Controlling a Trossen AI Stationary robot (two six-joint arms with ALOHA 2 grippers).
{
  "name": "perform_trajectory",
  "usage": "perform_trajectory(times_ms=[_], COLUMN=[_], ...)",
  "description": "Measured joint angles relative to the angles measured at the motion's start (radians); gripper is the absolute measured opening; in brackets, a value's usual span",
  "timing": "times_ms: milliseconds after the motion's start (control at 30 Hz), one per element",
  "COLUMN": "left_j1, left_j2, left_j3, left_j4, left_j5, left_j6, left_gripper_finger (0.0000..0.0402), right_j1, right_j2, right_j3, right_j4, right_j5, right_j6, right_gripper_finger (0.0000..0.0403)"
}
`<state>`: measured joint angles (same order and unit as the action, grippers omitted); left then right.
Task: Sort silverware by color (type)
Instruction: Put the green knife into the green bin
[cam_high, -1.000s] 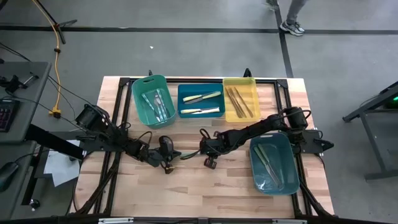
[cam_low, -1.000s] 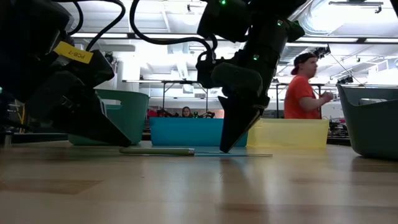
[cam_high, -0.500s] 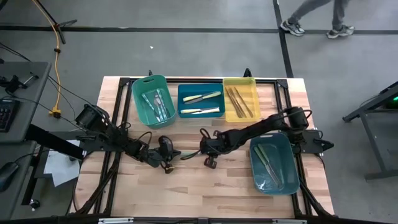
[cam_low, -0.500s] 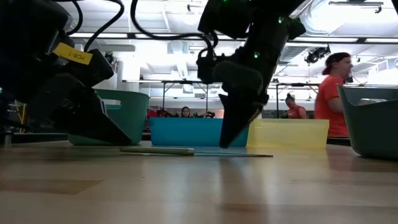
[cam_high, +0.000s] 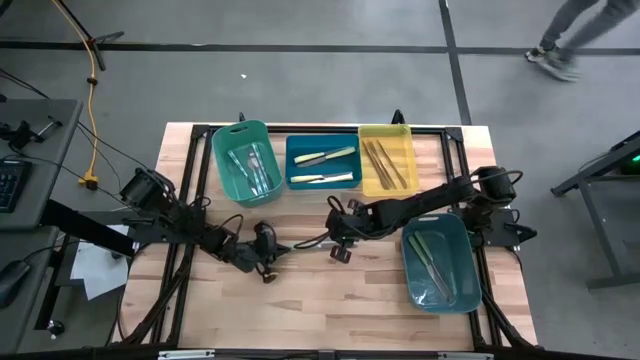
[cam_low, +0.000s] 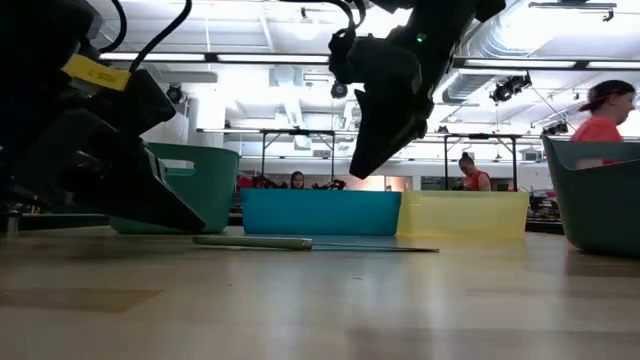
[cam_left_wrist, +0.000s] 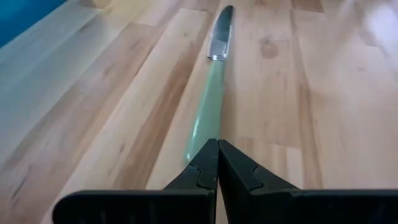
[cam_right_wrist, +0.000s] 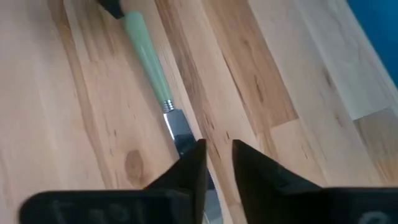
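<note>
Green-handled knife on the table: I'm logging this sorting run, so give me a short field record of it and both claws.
item: green-handled knife, lying flat on the table
location: in front of the blue bin, between the two arms
left claw: shut, tips at the handle's end, on the table
right claw: slightly open, lifted above the blade end, holding nothing
knife sorted: not yet

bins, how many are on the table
4: a green bin, a blue bin and a yellow bin along the far edge, and a grey-blue bin at near right.
</note>
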<state>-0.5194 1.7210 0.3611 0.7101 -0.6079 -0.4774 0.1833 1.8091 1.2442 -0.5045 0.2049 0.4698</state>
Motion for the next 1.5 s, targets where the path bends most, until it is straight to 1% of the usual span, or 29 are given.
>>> perform_trajectory(times_ms=[133,267,567,767,1000,1067,1167,1233,1333,1500], left_j1=[-0.014,-0.011,-0.011,0.001,0.008,0.008,0.008,0.008,0.009,0.010], left_j2=[0.000,0.000,-0.001,-0.001,-0.001,-0.001,0.000,0.008,0.016,0.017], left_j3=[0.001,0.001,0.001,0.001,0.001,0.001,0.001,0.001,0.002,0.002], left_j4=[-0.012,-0.015,-0.009,-0.026,-0.042,-0.042,-0.041,-0.034,-0.025,-0.028], left_j5=[-0.008,-0.030,-0.055,-0.002,0.001,0.004,0.008,0.008,0.010,0.025], left_j6=[-0.006,-0.015,-0.008,-0.040,-0.045,-0.045,-0.045,-0.045,-0.045,-0.044], left_gripper_finger=[0.0000,0.0000,0.0000,0.0000,0.0000,0.0000,0.0000,0.0000,0.0000,0.0000], right_j1=[0.000,0.000,0.000,0.000,0.000,0.000,0.000,0.001,0.001,-0.013], right_j2=[0.000,0.000,0.000,0.000,0.001,0.001,0.002,0.010,0.035,0.100], right_j3=[0.000,0.000,0.000,0.000,0.000,0.000,0.000,0.000,0.000,-0.001], right_j4=[-0.007,-0.005,-0.004,-0.004,-0.004,-0.004,-0.004,-0.006,-0.011,-0.018], right_j5=[0.009,0.021,0.020,0.020,0.018,-0.006,-0.105,-0.144,-0.173,-0.183], right_j6=[-0.006,-0.007,-0.007,-0.007,-0.007,-0.003,0.001,0.003,0.004,0.000], right_gripper_finger=[0.0104,0.0120,0.0122,0.0122,0.0122,0.0122,0.0122,0.0122,0.0122,0.0122])
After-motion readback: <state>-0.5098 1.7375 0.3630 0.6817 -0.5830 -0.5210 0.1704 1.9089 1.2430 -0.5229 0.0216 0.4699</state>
